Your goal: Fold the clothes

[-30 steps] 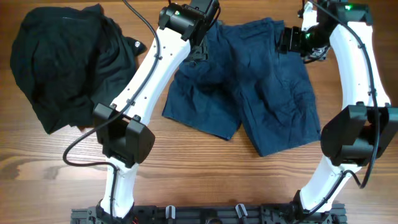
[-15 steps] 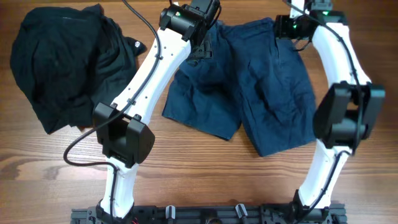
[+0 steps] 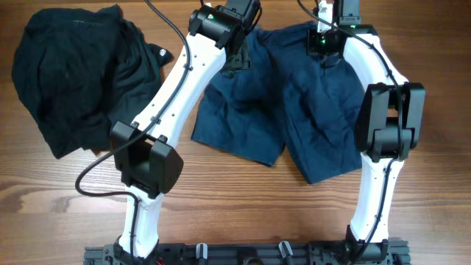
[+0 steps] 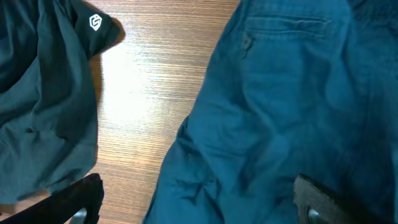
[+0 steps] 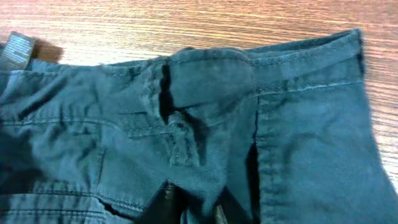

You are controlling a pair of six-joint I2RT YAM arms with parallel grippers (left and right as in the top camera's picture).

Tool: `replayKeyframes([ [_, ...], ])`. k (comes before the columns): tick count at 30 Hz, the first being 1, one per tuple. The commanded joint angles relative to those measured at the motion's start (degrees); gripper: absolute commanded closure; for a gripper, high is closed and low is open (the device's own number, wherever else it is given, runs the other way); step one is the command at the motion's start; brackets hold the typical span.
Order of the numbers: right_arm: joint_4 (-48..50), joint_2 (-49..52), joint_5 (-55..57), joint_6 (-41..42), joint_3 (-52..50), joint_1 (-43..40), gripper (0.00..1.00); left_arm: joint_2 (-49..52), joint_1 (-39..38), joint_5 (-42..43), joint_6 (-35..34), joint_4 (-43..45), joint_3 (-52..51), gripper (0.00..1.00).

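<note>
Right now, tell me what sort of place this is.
Probably a robot test bench, not a home laundry: a white left arm and right arm rise from a black rail at a wooden table's edge, with blue shorts and a black garment on it.

Creased matt blue cloth shorts [image 3: 309, 110] — smooth grained wood table [image 3: 243, 210] — matt black garment [image 3: 73, 81]

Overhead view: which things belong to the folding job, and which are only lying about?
For the job:
blue shorts, spread out
black garment, bunched up

Only there:
wooden table
black rail at the table's near edge
</note>
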Motion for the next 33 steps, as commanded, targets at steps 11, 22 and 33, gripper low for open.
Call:
replayKeyframes([
  [11, -8.44, -6.6, 4.74, 4.96, 5.51, -9.46, 0.96, -1.84, 0.28, 0.44, -0.76, 0.07, -0.46, 0.06],
  [22, -9.66, -5.81, 12.26, 7.41, 5.2, -17.75, 0.09, -1.84, 0.26, 0.46, -0.74, -0.09, -0.46, 0.09],
  [33, -40.0, -13.03, -12.46, -1.57, 10.19, -16.92, 0.0, -1.68, 0.22, 3.91, 0.96, -6.03, -0.48, 0.58],
])
